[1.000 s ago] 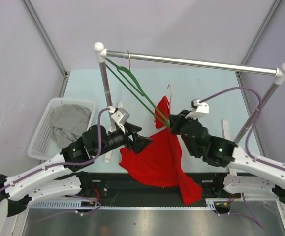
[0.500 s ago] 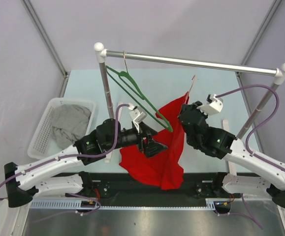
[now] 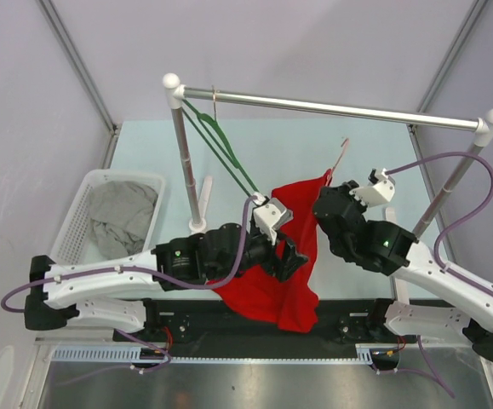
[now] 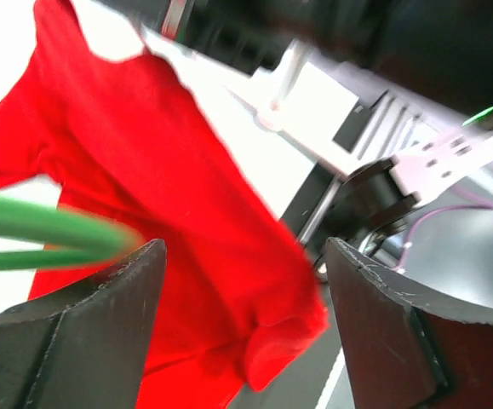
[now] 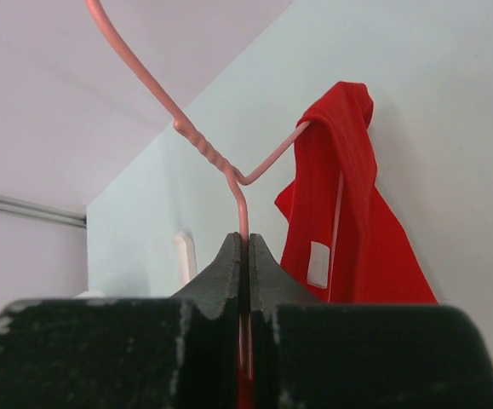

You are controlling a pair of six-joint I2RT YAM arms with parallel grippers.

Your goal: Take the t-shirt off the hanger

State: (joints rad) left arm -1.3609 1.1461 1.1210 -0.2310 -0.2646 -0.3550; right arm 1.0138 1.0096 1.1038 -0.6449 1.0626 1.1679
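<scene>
A pale green tabletop (image 3: 314, 145) sits between plain grey walls, with a metal rail (image 3: 331, 108) spanning it. A white basket (image 3: 69, 230) flanks its left edge. The right tool (image 3: 329, 198) is clamped on the pink hanger (image 3: 341, 158). The red t-shirt (image 3: 293, 294) drapes from that hanger, between the arms. The left tool (image 3: 290, 256) gapes beside the cloth.

Red t-shirt (image 4: 169, 221) hanging ahead, green hanger (image 4: 46, 234) at left, left gripper (image 4: 242, 294) fingers spread apart

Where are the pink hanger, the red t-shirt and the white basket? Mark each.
pink hanger (image 5: 205, 149), right wrist view, twisted neck of the wire.
red t-shirt (image 3: 272, 298), top external view, lower cloth.
white basket (image 3: 69, 230), top external view, left wall.
</scene>
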